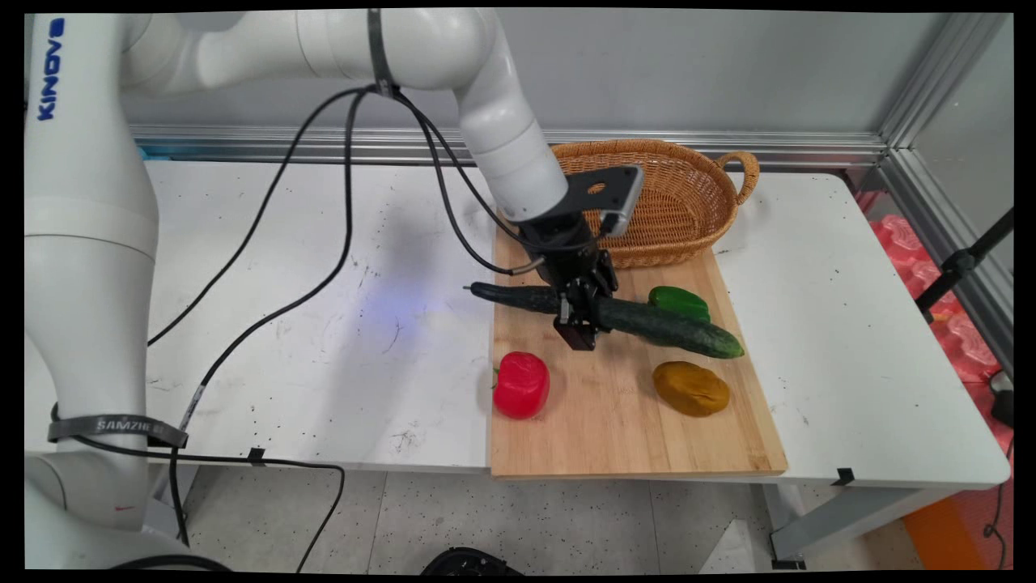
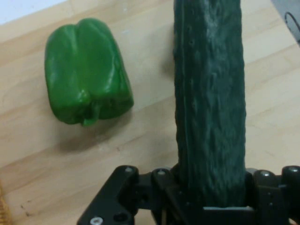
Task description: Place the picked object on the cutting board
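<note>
A long dark green cucumber (image 1: 664, 328) is held above the wooden cutting board (image 1: 615, 429), its left end reaching past the board's left edge. My gripper (image 1: 579, 320) is shut on the cucumber near its middle. In the hand view the cucumber (image 2: 209, 93) runs straight up from between the gripper's black linkage. A green bell pepper (image 1: 678, 301) lies just behind the cucumber on the board, and in the hand view the green pepper (image 2: 86, 77) sits to the left of it.
A red bell pepper (image 1: 522, 385) lies at the board's left edge. A brown potato (image 1: 690, 388) rests on the board's right side. A wicker basket (image 1: 688, 210) stands behind the board. Black cables hang from the arm over the table's left half.
</note>
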Robot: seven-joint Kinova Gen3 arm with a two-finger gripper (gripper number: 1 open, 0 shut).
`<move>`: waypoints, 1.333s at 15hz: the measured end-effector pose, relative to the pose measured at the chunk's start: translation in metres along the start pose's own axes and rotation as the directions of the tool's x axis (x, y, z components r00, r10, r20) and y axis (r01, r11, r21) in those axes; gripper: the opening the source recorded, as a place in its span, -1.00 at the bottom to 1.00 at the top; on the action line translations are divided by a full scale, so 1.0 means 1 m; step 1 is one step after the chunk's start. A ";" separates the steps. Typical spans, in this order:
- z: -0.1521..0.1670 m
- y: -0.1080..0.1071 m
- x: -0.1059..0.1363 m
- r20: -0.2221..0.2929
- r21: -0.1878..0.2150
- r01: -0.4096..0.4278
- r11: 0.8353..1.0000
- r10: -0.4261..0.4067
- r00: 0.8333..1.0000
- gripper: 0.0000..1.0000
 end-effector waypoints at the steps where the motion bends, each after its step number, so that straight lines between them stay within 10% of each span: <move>1: 0.005 -0.001 0.000 0.003 0.002 0.015 1.000 -0.015 1.000 -1.00; 11: 0.034 -0.006 -0.004 0.027 0.011 0.084 0.996 -0.084 0.996 -1.00; 12: 0.036 -0.006 -0.005 0.028 0.010 0.082 0.997 -0.083 0.996 1.00; 20: 0.032 -0.009 -0.003 0.023 0.009 0.069 0.998 -0.069 0.997 1.00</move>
